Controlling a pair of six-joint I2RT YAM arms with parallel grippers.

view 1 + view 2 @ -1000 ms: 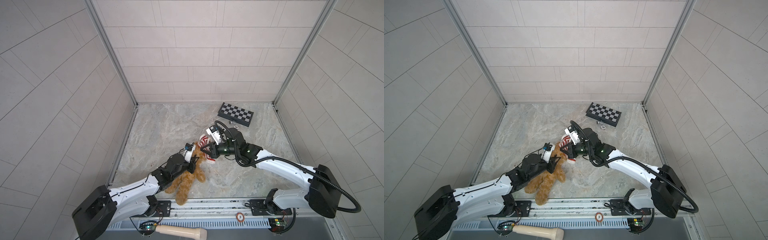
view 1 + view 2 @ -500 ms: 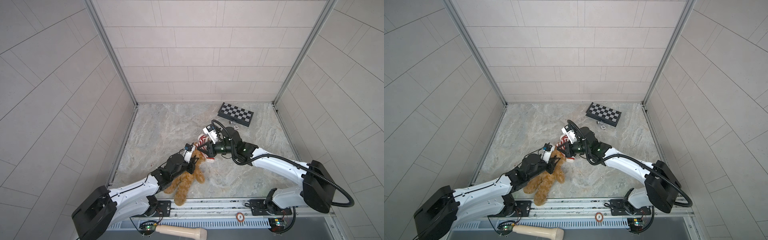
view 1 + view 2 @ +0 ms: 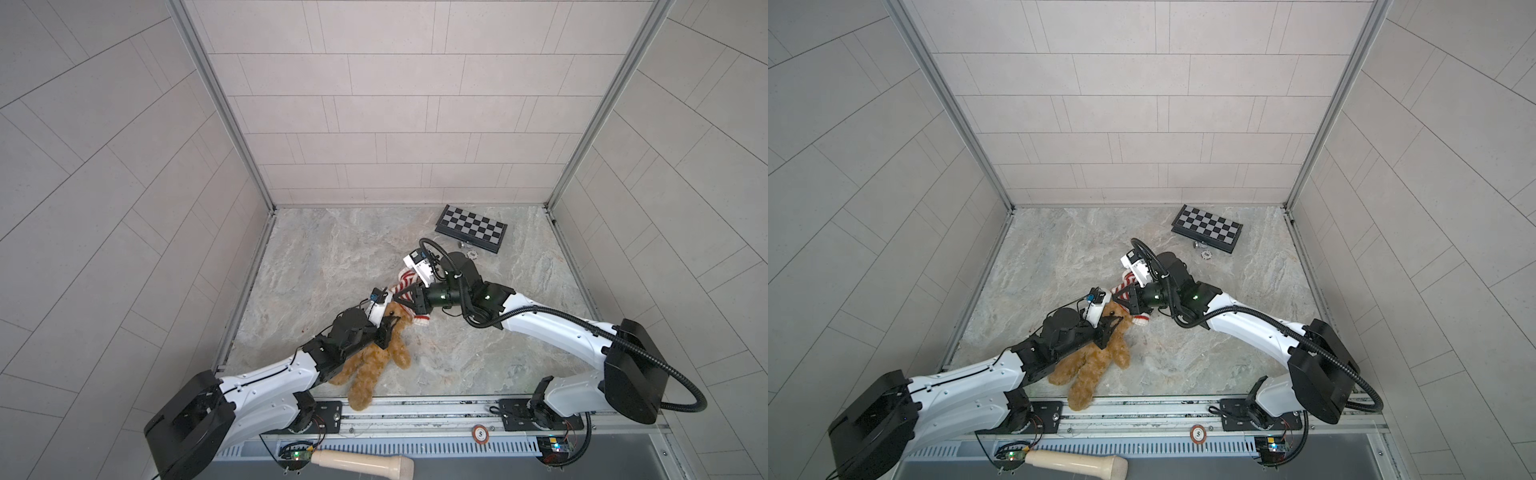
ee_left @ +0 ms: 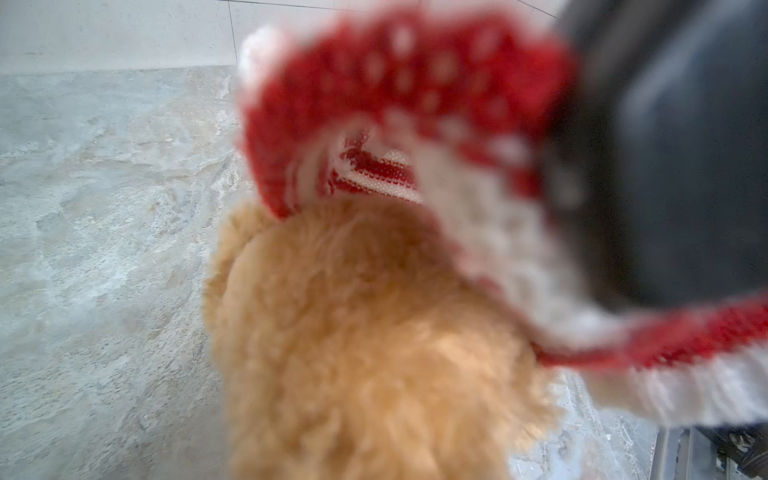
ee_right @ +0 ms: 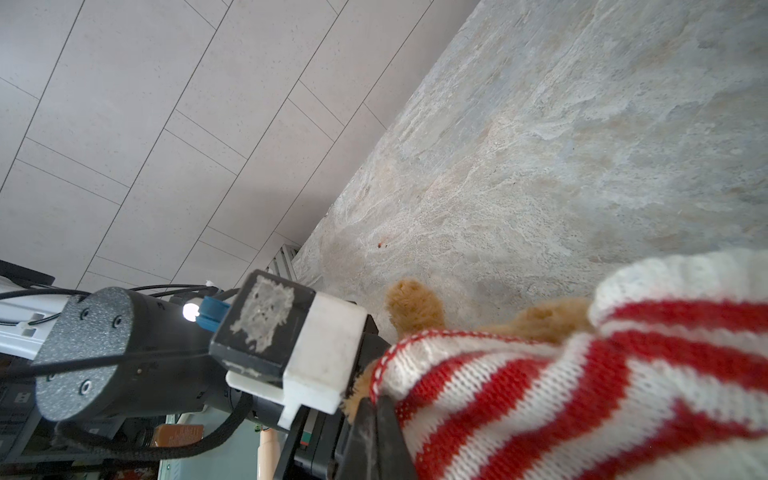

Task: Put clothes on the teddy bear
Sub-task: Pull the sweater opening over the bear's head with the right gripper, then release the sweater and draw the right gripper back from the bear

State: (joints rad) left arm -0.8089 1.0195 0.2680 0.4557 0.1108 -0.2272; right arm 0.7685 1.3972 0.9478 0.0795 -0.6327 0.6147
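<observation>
The golden-brown teddy bear (image 3: 374,365) (image 3: 1092,365) lies on the marble floor, legs toward the front rail. My left gripper (image 3: 390,328) (image 3: 1111,328) is shut on its upper body just under the head. A red-and-white striped sweater (image 3: 405,278) (image 3: 1125,284) hangs over the bear's head, and my right gripper (image 3: 401,301) (image 3: 1119,298) is shut on its hem. In the right wrist view the right gripper (image 5: 376,432) pinches the sweater (image 5: 540,395), with a bear ear (image 5: 413,303) showing beyond. The left wrist view shows blurred bear fur (image 4: 353,332) and the sweater opening (image 4: 415,83); its own fingers are hidden.
A folded chessboard (image 3: 471,228) (image 3: 1208,228) lies at the back right with small loose pieces (image 3: 469,252) beside it. A wooden handle (image 3: 361,459) lies below the front rail (image 3: 415,411). Tiled walls close in the floor on three sides.
My right gripper has moved left toward the bear with the sweater, drawing it further over the head. The left arm and the bear have hardly moved.
</observation>
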